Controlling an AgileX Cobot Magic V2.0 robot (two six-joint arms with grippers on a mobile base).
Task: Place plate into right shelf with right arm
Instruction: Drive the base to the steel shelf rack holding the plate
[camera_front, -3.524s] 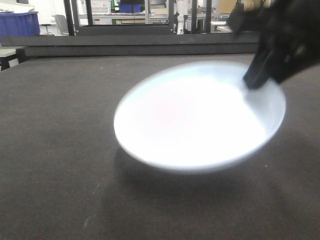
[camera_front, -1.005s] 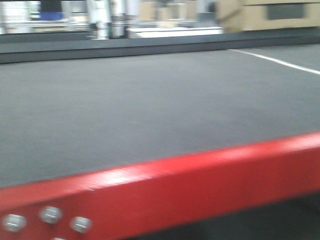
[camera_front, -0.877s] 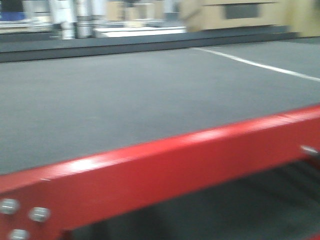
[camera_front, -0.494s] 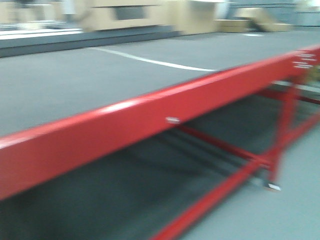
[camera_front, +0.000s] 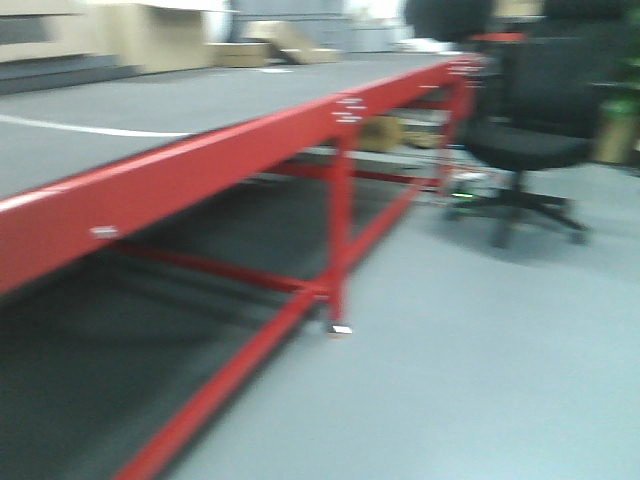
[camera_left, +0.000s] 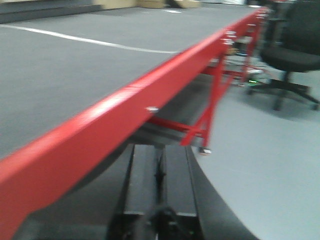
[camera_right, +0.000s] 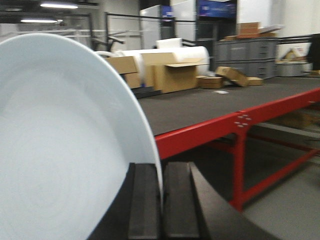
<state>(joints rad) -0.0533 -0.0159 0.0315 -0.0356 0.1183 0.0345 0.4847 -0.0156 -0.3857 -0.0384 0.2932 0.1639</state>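
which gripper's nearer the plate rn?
Right. The right gripper is clamped on the rim of the plate. The left gripper is shut, empty, by the red table; no plate in its view.

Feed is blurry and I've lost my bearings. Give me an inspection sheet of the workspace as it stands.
Surface: grey-topped table on a red frame, a white line across the top.
Job's things: plate, rim pinched in the right claw; shelf, nothing seen.
Clutter: cardboard boxes at the table's far side.
Grippers: right claw shut on plate; left claw shut, empty.
Cables: nothing seen.
Surroundings: black office chair on grey floor near the table's end.
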